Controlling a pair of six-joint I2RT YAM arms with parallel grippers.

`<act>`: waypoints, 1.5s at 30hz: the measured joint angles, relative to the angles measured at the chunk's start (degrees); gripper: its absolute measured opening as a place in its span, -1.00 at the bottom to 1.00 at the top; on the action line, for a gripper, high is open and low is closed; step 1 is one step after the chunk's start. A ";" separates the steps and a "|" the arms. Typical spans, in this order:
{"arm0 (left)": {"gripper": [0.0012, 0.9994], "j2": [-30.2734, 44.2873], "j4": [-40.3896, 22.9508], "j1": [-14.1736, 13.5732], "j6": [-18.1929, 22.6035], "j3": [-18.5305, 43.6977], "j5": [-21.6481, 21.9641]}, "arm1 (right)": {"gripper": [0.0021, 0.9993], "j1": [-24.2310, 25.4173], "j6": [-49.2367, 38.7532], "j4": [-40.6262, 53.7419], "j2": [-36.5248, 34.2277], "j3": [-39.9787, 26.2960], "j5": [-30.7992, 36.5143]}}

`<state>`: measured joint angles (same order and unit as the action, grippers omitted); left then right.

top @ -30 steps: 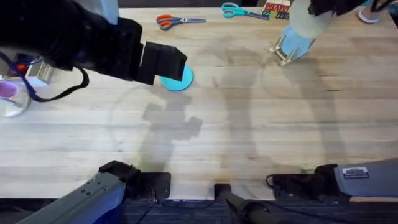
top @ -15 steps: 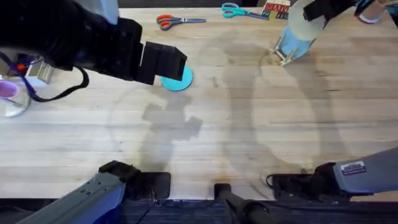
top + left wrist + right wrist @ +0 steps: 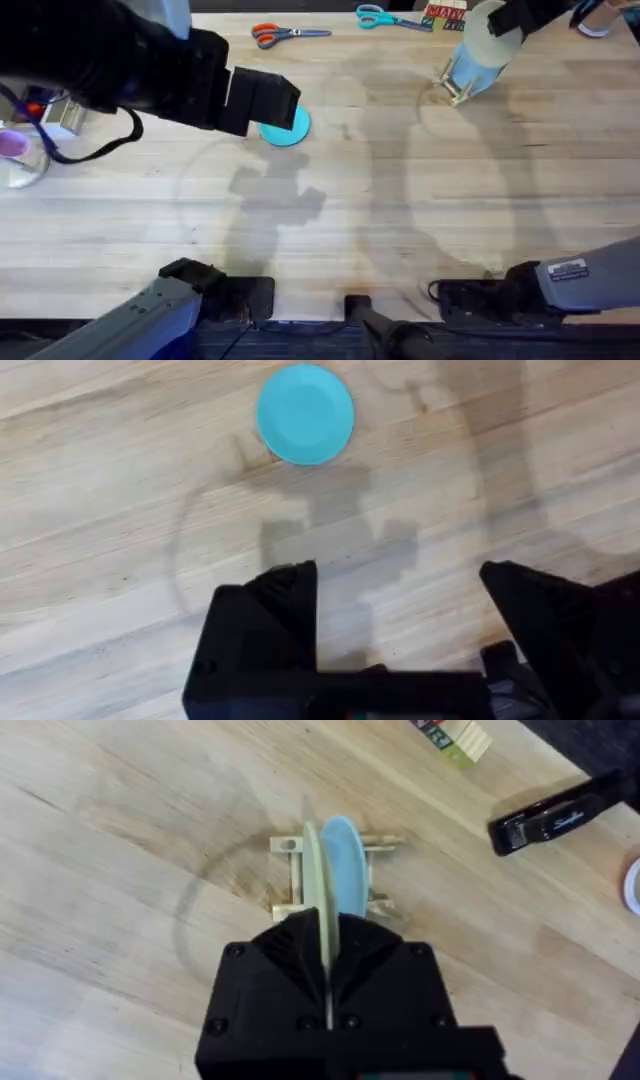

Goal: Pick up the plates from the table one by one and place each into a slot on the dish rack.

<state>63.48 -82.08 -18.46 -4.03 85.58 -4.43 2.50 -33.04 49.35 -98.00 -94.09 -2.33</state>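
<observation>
Right hand (image 3: 325, 985): black fingers pinching one cream-yellow plate (image 3: 316, 885) on edge. The plate stands upright, its flat faces turned sideways, its thin rim running straight out from the hand, still above the dish rack (image 3: 288, 875) directly beyond the fingertips. Just beside it, in a rack slot, stands one sky-blue plate (image 3: 345, 870), also upright and parallel to the cream one; whether the two touch cannot be told. The rack rests on the wooden worktop (image 3: 100, 870). Well beyond the rack lie one black stapler (image 3: 550, 820) and one printed block (image 3: 452, 738).

Left hand (image 3: 400, 630): black fingers spread wide, holding nothing, raised above the worktop (image 3: 100, 560). One teal-blue plate (image 3: 304, 413) lies flat on the wood ahead of the fingertips, apart from them.

View differences: the right wrist view shows the two plates as separate edges at the rack pegs; the overhead view shows them as a cream disc overlapping a sky-blue one at the rack (image 3: 452, 88), under the right hand (image 3: 480, 45). Overhead, the left hand (image 3: 262, 103) covers part of the teal-blue plate (image 3: 292, 127), which the left wrist view shows whole. The overhead view adds two pairs of scissors, one orange-handled (image 3: 272, 34) and one teal-handled (image 3: 378, 16).

Count: three plates, one rack, two scissors, one stapler.
</observation>
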 joint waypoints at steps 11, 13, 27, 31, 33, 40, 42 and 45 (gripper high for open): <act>0.99 0.00 0.00 0.00 -0.02 0.00 0.00 | -0.94 0.00 0.00 -2.24 -0.01 1.82 0.20; 0.99 0.00 0.00 0.00 -0.02 0.00 0.00 | -0.94 0.02 0.00 -2.30 0.00 1.82 0.20; 0.99 -0.02 0.00 0.00 -0.02 0.00 0.00 | -0.94 1.42 0.00 -2.63 0.00 1.93 0.22; 0.99 0.00 0.00 0.00 -0.02 0.00 0.00 | -0.94 1.42 0.00 -2.65 0.00 1.95 0.21; 0.99 0.00 0.00 0.00 -0.02 0.00 0.00 | -0.94 1.42 0.00 -2.67 0.00 1.95 0.20; 0.99 0.00 0.00 0.00 -0.02 0.00 0.00 | -0.94 1.42 0.00 -2.74 0.00 1.95 -0.26; 0.99 -0.01 0.00 0.00 -0.02 0.00 0.00 | -0.94 1.42 0.00 -2.81 0.00 1.95 -0.28; 0.99 0.00 0.00 0.00 -0.02 0.00 0.00 | -0.94 1.42 0.00 -3.08 0.00 1.95 -0.28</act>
<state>63.48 -82.08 -18.46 -4.05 85.58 -4.43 3.92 -33.04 46.26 -98.00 -92.14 -2.61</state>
